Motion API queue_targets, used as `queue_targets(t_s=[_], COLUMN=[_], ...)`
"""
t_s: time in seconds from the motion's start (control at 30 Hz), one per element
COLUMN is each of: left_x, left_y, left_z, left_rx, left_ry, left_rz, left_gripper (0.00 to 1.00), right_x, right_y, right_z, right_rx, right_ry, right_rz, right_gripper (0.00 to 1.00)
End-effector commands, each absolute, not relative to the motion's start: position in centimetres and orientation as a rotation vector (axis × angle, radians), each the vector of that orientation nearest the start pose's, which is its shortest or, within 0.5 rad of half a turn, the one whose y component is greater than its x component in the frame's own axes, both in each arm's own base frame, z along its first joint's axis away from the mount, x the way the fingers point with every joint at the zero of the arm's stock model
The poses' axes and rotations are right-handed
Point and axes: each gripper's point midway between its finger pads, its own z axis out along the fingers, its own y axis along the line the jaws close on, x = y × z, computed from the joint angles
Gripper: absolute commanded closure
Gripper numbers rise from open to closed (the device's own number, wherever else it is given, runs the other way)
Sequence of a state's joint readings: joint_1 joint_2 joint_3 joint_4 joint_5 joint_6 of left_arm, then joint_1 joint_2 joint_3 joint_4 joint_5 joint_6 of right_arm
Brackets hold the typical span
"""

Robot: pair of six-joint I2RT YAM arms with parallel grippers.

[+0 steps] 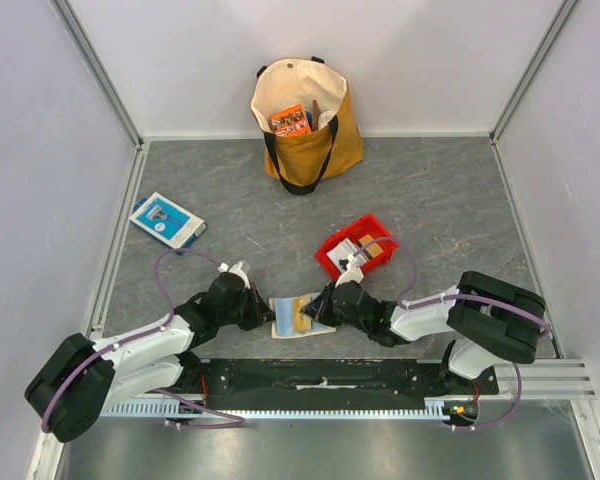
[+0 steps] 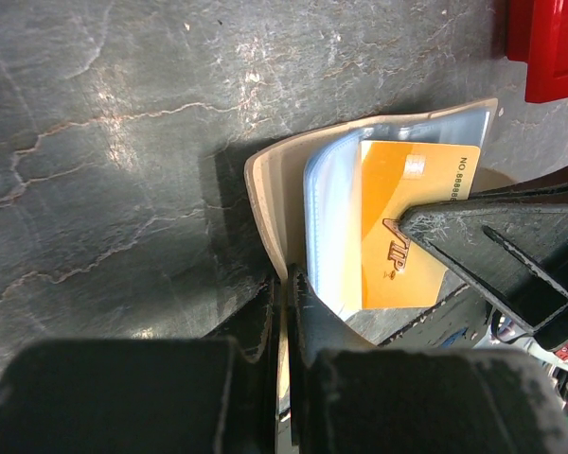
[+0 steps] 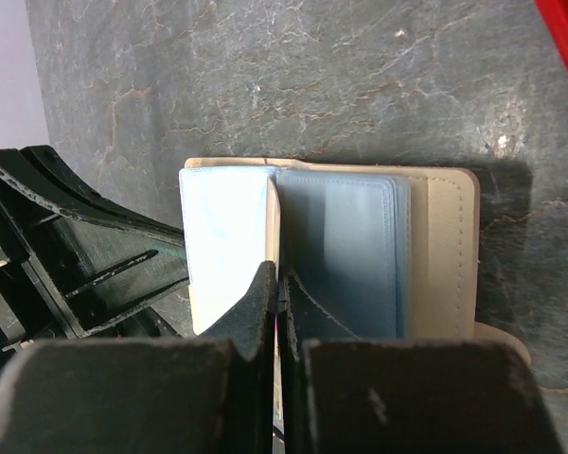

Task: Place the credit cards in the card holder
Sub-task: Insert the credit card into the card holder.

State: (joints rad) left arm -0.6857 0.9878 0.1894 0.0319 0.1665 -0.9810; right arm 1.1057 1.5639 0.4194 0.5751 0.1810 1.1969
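The beige card holder (image 1: 285,328) lies open between the arm tips, its clear sleeves fanned up. My left gripper (image 1: 264,312) is shut on the edge of its beige cover (image 2: 265,184), fingertips (image 2: 286,284) pinching the flap. My right gripper (image 1: 320,305) is shut on an orange card (image 2: 407,208) marked VIP, which stands among the clear sleeves (image 2: 327,227). In the right wrist view the card is edge-on between the shut fingers (image 3: 279,279), with sleeves either side and the holder's cover (image 3: 445,246) to the right. More credit cards (image 1: 365,247) lie in the red tray.
The red tray (image 1: 332,256) sits just behind the right gripper, and shows in the left wrist view (image 2: 549,47). A tan tote bag (image 1: 305,120) holding an orange packet (image 1: 290,120) stands at the back. A blue-and-white flat box (image 1: 167,220) lies at the left.
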Motion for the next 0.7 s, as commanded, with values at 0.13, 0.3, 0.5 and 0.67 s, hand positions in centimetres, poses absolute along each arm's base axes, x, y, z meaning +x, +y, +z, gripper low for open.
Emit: queue_targets(t_s=[0.13,0.3,0.5,0.67], left_x=[14.6,14.7,14.6,14.7], left_y=[-18.8,-19.0,-19.2,-19.0], left_z=[0.0,0.2,0.0,0.2], left_rx=[-0.364,-0.353,-0.347,-0.354], left_ry=[2.574,2.57,2.58,2.566], left_rz=[-0.843,-0.854,-0.862,-0.855], left_gripper=[0.98,0.98,0.98,0.98], right_x=[14.0,13.8,13.3,13.7], right_y=[31.3,32.3,34.4,33.7], right_z=[-0.5,-1.2,-1.8,-1.6], right_rx=[0.232,0.185,0.191,0.184], right_ry=[2.531,2.566,2.585,2.572], right_rz=[0.91,0.907,1.018,0.97], right_gripper=[1.0,1.0,1.0,0.8])
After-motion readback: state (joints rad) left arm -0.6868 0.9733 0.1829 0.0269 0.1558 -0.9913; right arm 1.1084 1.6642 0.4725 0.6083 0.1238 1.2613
